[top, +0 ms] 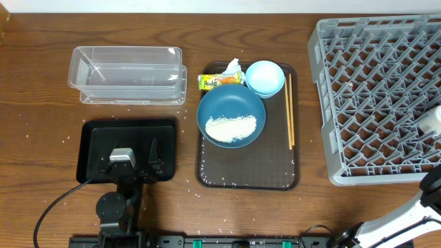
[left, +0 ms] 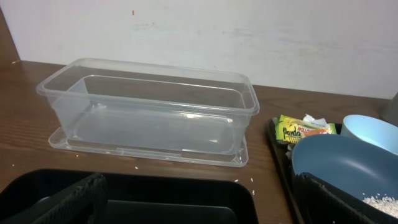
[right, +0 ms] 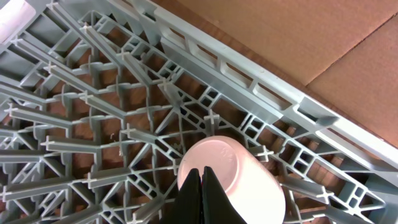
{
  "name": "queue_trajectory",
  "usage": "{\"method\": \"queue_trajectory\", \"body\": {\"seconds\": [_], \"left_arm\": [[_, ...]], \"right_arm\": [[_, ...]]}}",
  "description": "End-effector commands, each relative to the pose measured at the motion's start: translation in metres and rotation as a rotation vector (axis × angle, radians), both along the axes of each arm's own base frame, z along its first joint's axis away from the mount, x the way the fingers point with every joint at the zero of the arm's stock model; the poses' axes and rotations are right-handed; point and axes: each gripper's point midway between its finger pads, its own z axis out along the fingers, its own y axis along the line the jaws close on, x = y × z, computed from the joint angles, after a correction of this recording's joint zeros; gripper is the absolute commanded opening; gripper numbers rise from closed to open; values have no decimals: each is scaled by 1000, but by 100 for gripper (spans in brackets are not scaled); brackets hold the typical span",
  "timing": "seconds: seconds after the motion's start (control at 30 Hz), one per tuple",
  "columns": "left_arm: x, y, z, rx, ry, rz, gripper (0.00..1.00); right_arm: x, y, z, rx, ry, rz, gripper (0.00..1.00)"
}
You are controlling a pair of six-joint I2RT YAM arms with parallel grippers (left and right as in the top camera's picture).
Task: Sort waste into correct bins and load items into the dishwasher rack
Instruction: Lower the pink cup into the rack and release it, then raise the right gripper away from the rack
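Counter (top: pixel 41 103) of dark wood carries everything in the overhead view. At the upper left stands the clear tub (top: pixel 127 74). Below it lies the black tray (top: pixel 93 148), and the left hand (top: pixel 134 160) hangs over this tray. In the middle is the brown serving tray (top: pixel 248 176). On it sits the dark-blue dish (top: pixel 231 103) with a heap of white rice (top: pixel 231 129) inside. Some loose grains also lie on the serving tray and on the counter around it. The light-blue bowl (top: pixel 264 77) is just beside the dish, at its upper right. The yellow-green wrapper (top: pixel 219 81) lies at the upper left rim of the dish, with the white tissue (top: pixel 232 67) just behind it. The chopsticks (top: pixel 290 110) lie side by side along the right edge of the serving tray. The grey rack (top: pixel 372 89) fills the right side, and the right arm (top: pixel 406 217) comes in from the lower right corner.

From the left wrist, the two fingers of the left hand stand wide apart with nothing between them, low over the black tray. The tub is in front, and the dish and the bowl are at the right.

From the right wrist, the right hand (right: pixel 201 193) has its fingers pressed together, just in front of the white cup (right: pixel 242 174). The cup lies inside the rack, on the grid near the outer wall. Whether the fingers pinch the cup's edge I cannot tell.
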Motion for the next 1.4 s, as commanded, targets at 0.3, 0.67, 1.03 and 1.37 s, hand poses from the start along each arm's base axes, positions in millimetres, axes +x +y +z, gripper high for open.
{"method": "queue_trajectory", "body": {"seconds": [0.3, 0.67, 1.03, 1.37], "left_arm": [[0, -1, -16, 8, 38, -5, 98], [0, -1, -16, 8, 38, -5, 98], [0, -1, -16, 8, 38, -5, 98], [0, -1, -16, 8, 38, -5, 98]], "right_arm": [[-5, -4, -27, 27, 55, -11, 1], [0, -7, -23, 10, 32, -8, 1], [-13, -7, -41, 30, 107, -38, 1], [-47, -14, -43, -13, 250, -141, 1]]}}
